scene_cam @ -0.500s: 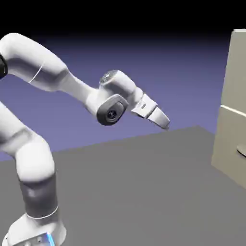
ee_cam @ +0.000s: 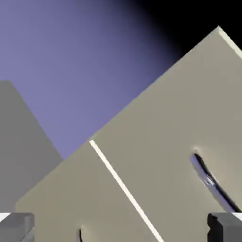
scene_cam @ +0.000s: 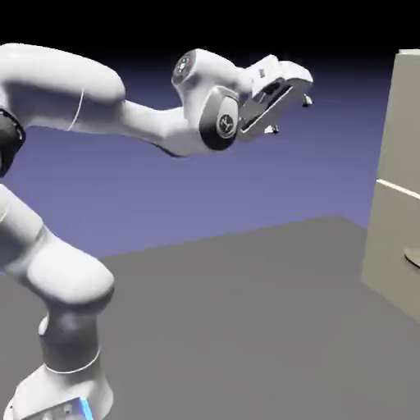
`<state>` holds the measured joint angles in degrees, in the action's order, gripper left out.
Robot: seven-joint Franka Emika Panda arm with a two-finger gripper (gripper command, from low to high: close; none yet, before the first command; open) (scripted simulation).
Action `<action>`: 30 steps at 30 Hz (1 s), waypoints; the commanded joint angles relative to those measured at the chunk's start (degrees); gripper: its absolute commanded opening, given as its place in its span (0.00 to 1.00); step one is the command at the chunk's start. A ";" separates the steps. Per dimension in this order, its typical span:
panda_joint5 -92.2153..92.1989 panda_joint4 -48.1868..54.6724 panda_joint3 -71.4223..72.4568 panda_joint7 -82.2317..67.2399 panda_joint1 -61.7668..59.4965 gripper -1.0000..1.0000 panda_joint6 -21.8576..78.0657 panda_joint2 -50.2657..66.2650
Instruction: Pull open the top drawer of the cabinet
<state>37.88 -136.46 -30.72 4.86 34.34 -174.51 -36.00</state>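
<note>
**Claw raised and spread, well short of the cabinet**

We see the tall boxy beige cabinet (scene_cam: 402,172) standing at the right edge of the exterior view, only partly in frame, on the flat grey table (scene_cam: 246,328). A pale seam line crosses its front, and the hand view shows that same seam running slantwise across the tilted beige face (ee_cam: 156,156).

The white jointed robot arm (scene_cam: 90,107) rises from the lower left of the exterior view and bends out to the right, high above the table, against the blue-violet backdrop (scene_cam: 246,189).

The large plain beige top drawer (ee_cam: 189,118) fills the upper right part of the cabinet face in the hand view and sits flush with it. Its thin grey bar handle (ee_cam: 210,182) shows near the right edge of that view.

The two-finger claw (scene_cam: 289,115) hangs in open air, pointing toward the cabinet and well apart from it. Its fingers stand spread wide with nothing between them; the small grey finger tips (ee_cam: 19,227) sit far apart at the bottom corners of the hand view.
</note>
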 commanded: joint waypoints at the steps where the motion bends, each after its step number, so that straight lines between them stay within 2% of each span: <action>1: 2.34 1.52 -1.90 -2.32 2.08 0.50 -0.03 -0.21; 30: 70.13 45.43 -56.86 -69.60 62.30 0.50 -0.94 -6.19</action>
<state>108.01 -91.03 -87.58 -64.74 96.63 -175.46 -42.19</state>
